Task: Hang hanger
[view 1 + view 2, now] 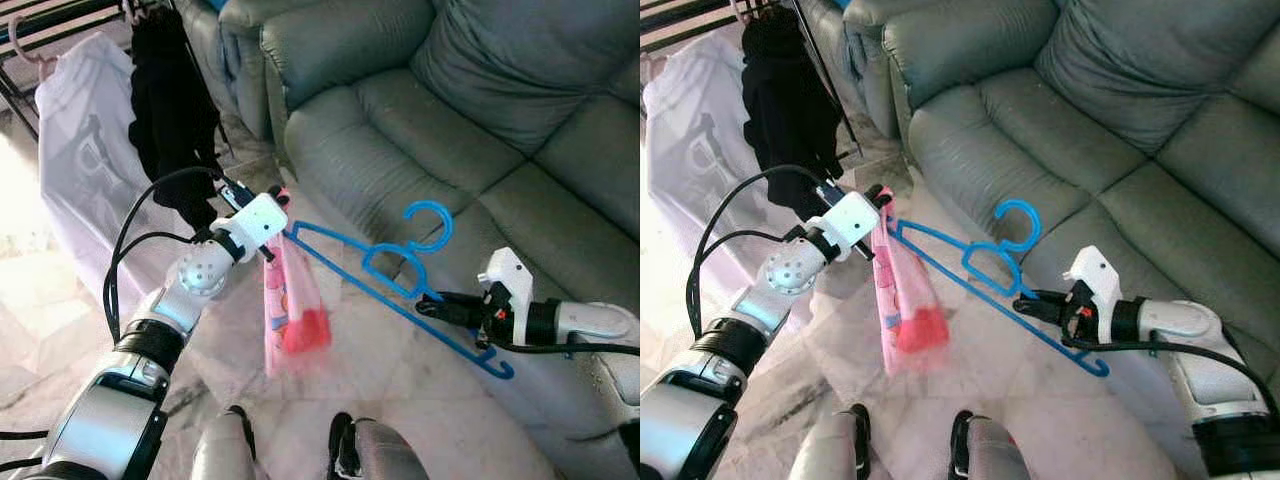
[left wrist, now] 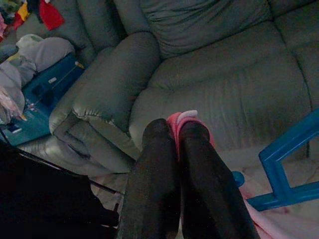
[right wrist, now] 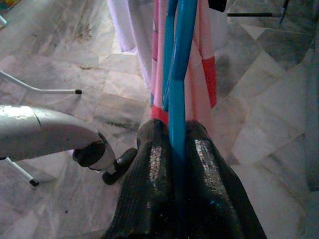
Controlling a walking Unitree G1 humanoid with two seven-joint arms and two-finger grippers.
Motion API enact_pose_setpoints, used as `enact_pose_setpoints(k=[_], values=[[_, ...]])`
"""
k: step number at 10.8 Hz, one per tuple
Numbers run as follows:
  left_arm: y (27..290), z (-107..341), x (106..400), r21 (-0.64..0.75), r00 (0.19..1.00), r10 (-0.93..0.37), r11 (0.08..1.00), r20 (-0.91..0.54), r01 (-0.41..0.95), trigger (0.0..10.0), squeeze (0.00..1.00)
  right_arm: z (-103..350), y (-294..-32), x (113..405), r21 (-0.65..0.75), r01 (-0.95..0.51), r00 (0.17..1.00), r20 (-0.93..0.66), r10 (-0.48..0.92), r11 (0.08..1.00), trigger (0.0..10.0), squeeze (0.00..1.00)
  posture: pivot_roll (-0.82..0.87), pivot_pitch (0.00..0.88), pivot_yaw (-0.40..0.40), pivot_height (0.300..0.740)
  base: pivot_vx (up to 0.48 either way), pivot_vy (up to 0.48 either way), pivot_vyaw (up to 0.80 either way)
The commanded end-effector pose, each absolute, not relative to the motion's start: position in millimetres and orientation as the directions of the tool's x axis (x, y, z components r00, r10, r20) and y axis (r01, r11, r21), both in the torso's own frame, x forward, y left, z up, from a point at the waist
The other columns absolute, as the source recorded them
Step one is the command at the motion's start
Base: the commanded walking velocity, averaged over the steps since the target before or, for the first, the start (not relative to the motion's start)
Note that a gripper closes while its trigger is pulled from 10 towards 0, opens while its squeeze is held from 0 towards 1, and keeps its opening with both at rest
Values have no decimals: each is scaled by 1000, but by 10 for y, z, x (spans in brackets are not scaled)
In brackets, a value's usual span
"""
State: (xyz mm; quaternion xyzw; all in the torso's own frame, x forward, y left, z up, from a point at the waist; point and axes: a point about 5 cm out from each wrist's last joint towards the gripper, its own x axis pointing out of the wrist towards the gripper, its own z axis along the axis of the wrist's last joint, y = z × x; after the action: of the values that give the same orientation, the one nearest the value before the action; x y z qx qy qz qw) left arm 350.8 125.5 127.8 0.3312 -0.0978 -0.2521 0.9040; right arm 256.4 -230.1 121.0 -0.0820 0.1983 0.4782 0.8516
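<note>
Pale marble floor with grey veins, shiny in places. Big grey-green sofa standing on the floor, filling the far side and the robot's right. Thin black legs of a clothes rack set on the floor at the far left, with a white garment and a black garment hanging down close to the tiles. Robot's own two feet planted on the floor at the near edge. Thin white leg with a black tip resting on the tiles in the right wrist view.
</note>
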Motion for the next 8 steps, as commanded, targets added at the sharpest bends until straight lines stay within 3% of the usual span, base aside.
enact_pose_setpoints(k=[1,4,6,8], values=[[1197,1398,3512,659,826,-561,641,52,394,10000,0,1189,-2302,2541,57,-852,448,-431,783,520,10000,0,-46,196,-32,740,0,0,0],[945,1753,3418,533,761,-617,720,199,445,10000,0,964,-2248,2723,90,-738,582,-419,697,669,10000,0,-36,196,-39,740,0,0,0],[683,1937,3259,415,686,-680,720,259,557,10000,0,835,-2207,2956,178,-584,711,-359,605,792,10000,0,-27,192,-40,740,0,0,0],[557,2142,3193,354,646,-697,716,311,602,10000,0,848,-2353,3159,209,-380,835,-341,431,901,10000,0,-25,186,-41,740,0,0,0]])
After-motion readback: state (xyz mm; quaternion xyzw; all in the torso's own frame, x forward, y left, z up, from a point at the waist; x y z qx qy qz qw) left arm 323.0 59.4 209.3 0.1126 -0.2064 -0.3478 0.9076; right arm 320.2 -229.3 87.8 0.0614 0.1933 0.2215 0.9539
